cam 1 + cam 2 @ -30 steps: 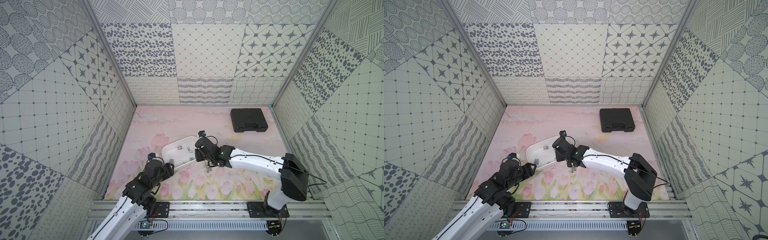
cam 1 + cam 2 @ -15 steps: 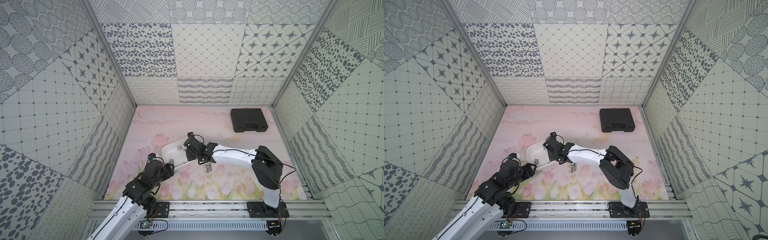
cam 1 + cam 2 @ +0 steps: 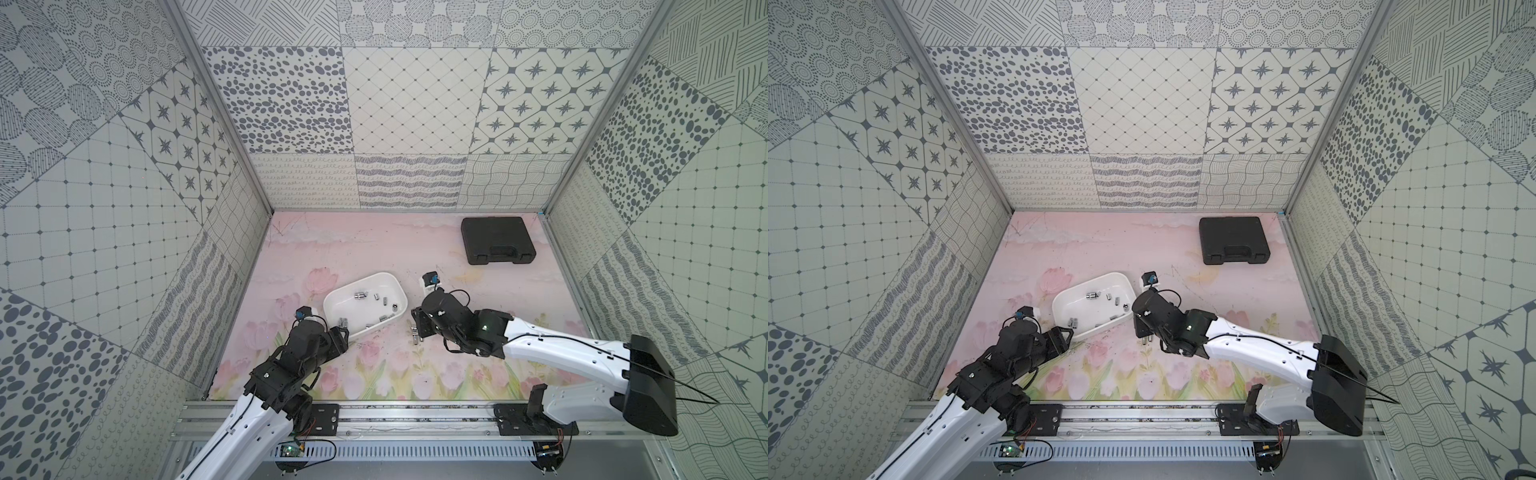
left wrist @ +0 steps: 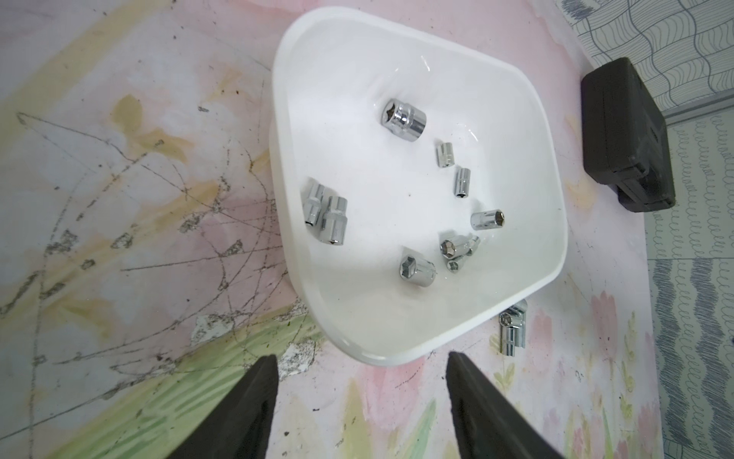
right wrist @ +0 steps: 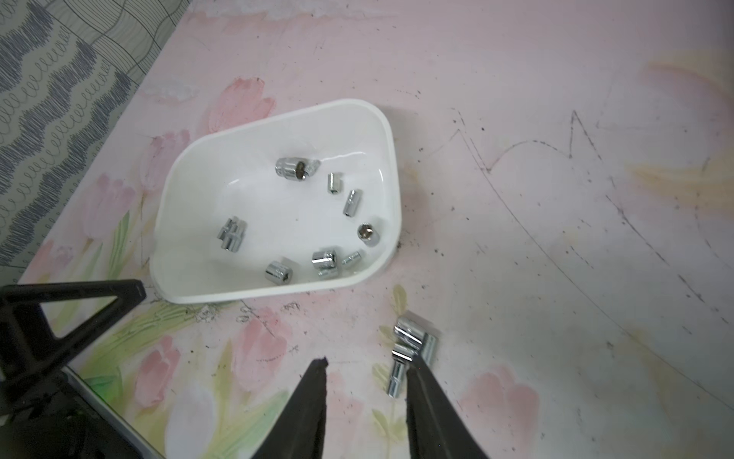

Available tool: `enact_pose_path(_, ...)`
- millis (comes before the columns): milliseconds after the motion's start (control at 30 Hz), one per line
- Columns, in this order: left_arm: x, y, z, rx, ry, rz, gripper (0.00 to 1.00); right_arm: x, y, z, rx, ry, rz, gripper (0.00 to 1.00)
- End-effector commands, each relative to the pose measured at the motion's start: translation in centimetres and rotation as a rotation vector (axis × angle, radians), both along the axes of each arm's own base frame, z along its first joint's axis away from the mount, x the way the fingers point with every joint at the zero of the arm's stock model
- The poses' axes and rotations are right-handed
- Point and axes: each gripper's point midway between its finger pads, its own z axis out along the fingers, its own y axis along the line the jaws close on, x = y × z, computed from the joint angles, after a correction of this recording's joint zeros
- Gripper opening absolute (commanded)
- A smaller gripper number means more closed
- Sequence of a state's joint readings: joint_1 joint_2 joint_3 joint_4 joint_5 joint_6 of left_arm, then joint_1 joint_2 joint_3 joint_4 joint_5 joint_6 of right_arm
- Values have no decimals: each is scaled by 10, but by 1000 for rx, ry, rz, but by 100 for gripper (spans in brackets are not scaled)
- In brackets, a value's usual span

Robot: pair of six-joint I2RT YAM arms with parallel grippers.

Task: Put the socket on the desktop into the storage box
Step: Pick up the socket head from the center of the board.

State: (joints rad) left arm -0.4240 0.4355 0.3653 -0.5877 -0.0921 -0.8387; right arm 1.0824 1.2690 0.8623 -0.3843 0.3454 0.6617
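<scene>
Your right gripper (image 5: 367, 363), partly open and empty, hangs beside chrome metal sockets (image 5: 413, 343) on the pink tulip-printed desktop (image 5: 536, 222); your left gripper (image 4: 359, 357), wide open, holds nothing.

Shiny chrome metal sockets (image 5: 408, 334), glossy smooth plastic storage box (image 5: 254, 295), scuffed matt desktop (image 5: 556, 258).

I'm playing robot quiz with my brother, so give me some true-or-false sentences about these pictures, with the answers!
1. Sockets lie in the box. True.
2. Every socket is in the box. False: loose sockets lie on the desktop.
3. The black case is open. False: it is shut.
4. The right tool holds nothing. True.
5. The left tool is shut. False: it is open.
</scene>
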Motion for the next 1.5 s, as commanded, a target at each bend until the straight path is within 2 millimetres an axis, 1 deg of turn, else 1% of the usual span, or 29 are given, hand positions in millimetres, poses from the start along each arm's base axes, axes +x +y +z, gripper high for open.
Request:
enact_pose_path(0, 4, -2, 6, -14, -30, 3, 72, -14, -20, -32, -8, 49, -46, 37)
enact_pose_path(67, 4, -1, 5, -12, -29, 4, 72, -18, -26, -45, -28, 68, -56, 38)
enact_pose_path(133, 4, -1, 5, -11, -27, 6, 72, -20, -29, -57, -50, 83, -66, 38)
enact_pose_path(367, 4, -1, 3, -7, -21, 3, 72, -19, -11, -87, -83, 131, -46, 38)
enact_pose_path(467, 4, -2, 3, -8, -22, 3, 72, -18, -4, -96, -102, 145, -40, 38)
enact_pose_path(700, 4, -2, 4, -13, -22, 0, 72, -11, 7, -105, -134, 148, -32, 38)
enact_pose_path(933, 4, -2, 4, -12, -23, 1, 72, -9, 10, -116, -165, 156, -33, 38)
enact_pose_path(1133, 4, -3, 4, -14, -23, 0, 72, -9, 8, -116, -171, 152, -34, 34)
enact_pose_path(1467, 4, -3, 3, -13, -20, -1, 72, -8, 6, -126, -194, 163, -48, 25)
